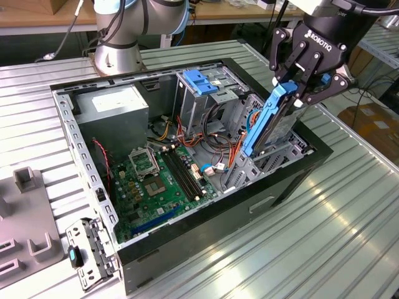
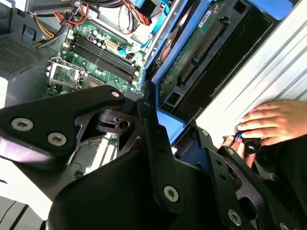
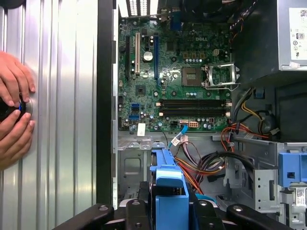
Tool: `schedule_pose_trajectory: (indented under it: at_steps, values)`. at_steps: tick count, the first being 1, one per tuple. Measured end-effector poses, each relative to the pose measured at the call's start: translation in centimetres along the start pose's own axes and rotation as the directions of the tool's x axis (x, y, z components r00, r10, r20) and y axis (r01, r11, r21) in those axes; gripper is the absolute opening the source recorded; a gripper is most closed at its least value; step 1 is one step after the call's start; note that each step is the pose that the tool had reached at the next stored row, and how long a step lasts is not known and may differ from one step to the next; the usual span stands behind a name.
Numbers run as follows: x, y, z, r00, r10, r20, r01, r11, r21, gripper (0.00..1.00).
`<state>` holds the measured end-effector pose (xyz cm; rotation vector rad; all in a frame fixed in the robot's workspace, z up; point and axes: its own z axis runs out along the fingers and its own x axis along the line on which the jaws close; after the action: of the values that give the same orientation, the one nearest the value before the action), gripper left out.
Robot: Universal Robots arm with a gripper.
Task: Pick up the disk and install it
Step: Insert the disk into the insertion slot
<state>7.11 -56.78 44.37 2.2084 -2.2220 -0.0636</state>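
The disk [image 1: 272,121] is pinched at its upper end by the hand [image 1: 300,89], which is closed on it from either side. It hangs below the hand, over the corner of the open computer case [image 1: 81,156] at the exterior view's right. Its long axis slopes steeply, and the lower end dips toward the metal drive bay [image 1: 265,167] just beneath; I cannot tell whether it touches the bay's rim.

It stands on edge, a flat grey slab with a blue plastic rail along the near side (the second wrist view shows a green circuit-board underside with a connector row).

Beyond lie the motherboard [image 1: 159,180] and the ribbed worktop [image 1: 349,205], where a person's hands [image 3: 14,112] rest.
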Motion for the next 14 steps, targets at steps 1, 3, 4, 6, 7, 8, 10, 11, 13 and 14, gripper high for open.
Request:
schedule_pose_trajectory:
  at_steps: [1,3,4,6,7,8,10,11,13,14]
  values:
    - [0.0,-0.05,0.12,1.0,0.0,0.0001,0.0,1.0,-0.0006,0.37]
    - [0.01,-0.07,0.37,1.0,0.0,0.0002,0.0,1.0,-0.0015,0.37]
    - [0.01,-0.08,0.46,1.0,0.0,0.0001,0.0,1.0,-0.002,0.37]
    - [0.03,-0.08,0.59,1.0,0.0,0.0002,0.0,1.0,-0.0028,0.37]
    - [0.04,-0.09,0.71,1.0,0.0,0.0002,0.0,1.0,-0.0032,0.37]
    - [0.05,-0.09,0.88,1.0,0.0,0.0002,0.0,1.0,-0.0038,0.37]
    - [0.07,-0.1,1.07,1.0,0.0,0.0002,0.0,1.0,-0.0045,0.37]
    - [0.08,-0.11,1.16,1.0,0.0,0.0003,0.0,1.0,-0.0048,0.37]
    - [0.09,-0.11,1.31,1.0,0.0,0.0001,0.0,1.0,-0.0052,0.37]
    - [0.1,-0.11,1.38,1.0,0.0,0.0002,0.0,1.0,-0.0053,0.37]
